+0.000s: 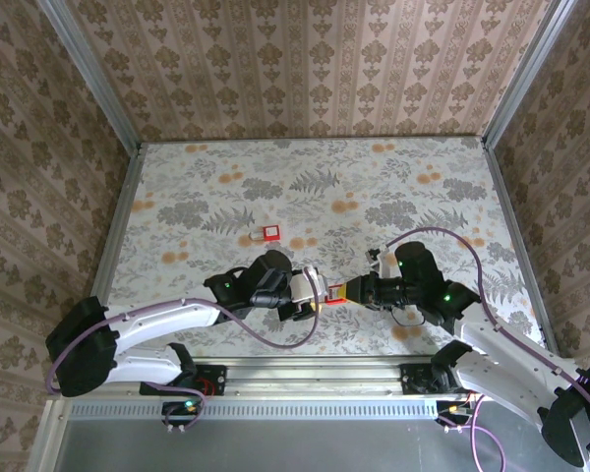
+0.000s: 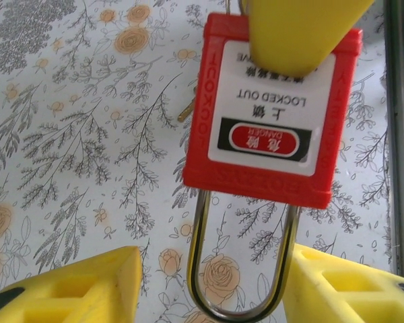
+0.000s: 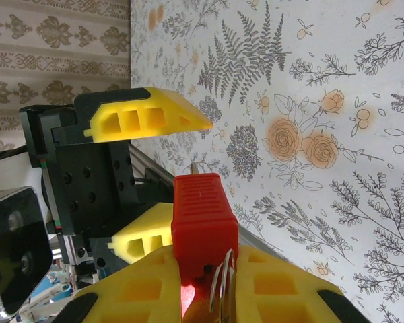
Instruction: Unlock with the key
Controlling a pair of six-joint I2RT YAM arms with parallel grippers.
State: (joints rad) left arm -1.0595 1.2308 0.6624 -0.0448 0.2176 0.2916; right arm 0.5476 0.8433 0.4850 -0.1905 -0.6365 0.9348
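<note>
The red padlock (image 3: 200, 215) was held over the table's (image 1: 374, 177) near half, pinched by the right gripper (image 3: 207, 296). Its lower end was hidden between the fingers, where a metal ring (image 3: 223, 276) showed. The left gripper (image 2: 212, 286) stood spread around the shackle (image 2: 200, 229), not touching it.

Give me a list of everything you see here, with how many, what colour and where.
padlock: one, red with silver shackle, between the two grippers
key ring: one, metal, at the padlock's base
small object: one, red and white, on the table beyond the grippers
table: one, floral pattern, under everything
left gripper: one, yellow fingers, open either side of the shackle
right gripper: one, yellow fingers, shut on the padlock
</note>
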